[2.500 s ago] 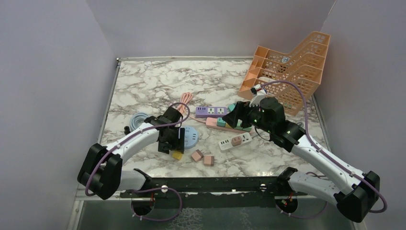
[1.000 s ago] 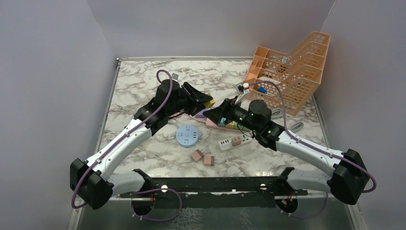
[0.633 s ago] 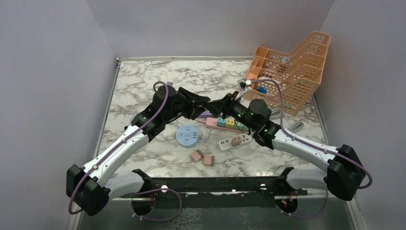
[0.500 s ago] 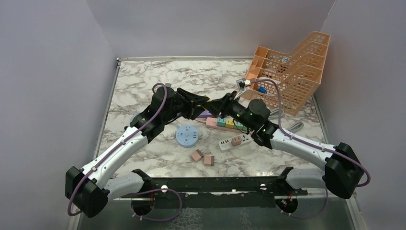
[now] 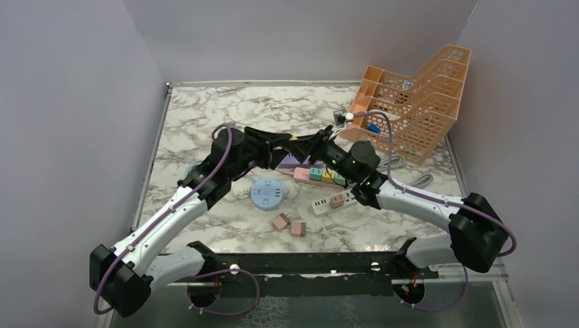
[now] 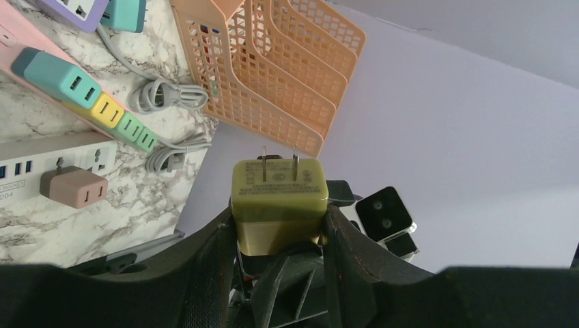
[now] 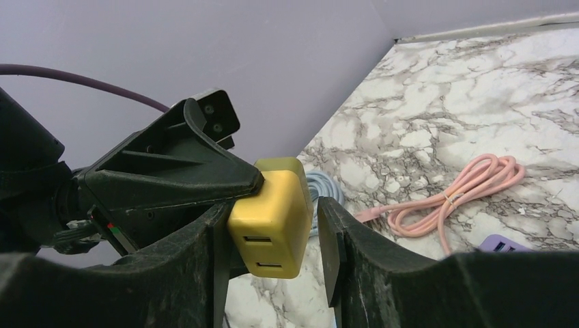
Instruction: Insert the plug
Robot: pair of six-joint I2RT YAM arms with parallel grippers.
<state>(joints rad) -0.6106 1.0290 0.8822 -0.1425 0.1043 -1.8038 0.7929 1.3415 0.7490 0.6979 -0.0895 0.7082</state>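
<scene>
The yellow plug (image 5: 295, 139) hangs in mid-air above the table's middle, where both grippers meet. My left gripper (image 6: 278, 219) is shut on the plug (image 6: 278, 198), with its two prongs pointing back toward the wrist. My right gripper (image 7: 273, 220) faces it from the other side. The plug's USB end (image 7: 272, 215) sits between the right fingers. It touches the left-hand finger, and a gap shows at the right-hand finger (image 7: 329, 232). Below lie the pink power strip with coloured sockets (image 5: 324, 175), a white strip (image 5: 334, 200) and a purple strip (image 5: 295, 162).
An orange mesh file rack (image 5: 410, 102) stands at the back right. A round blue socket hub (image 5: 266, 193) and two pink adapters (image 5: 280, 221) lie in front. A coiled pink cable (image 7: 464, 184) and grey cables (image 6: 164, 96) lie on the marble.
My left arm has swung the yellow plug toward the middle and lifted it. My right gripper has come up to meet it, and its jaws have narrowed around the plug's free end.
</scene>
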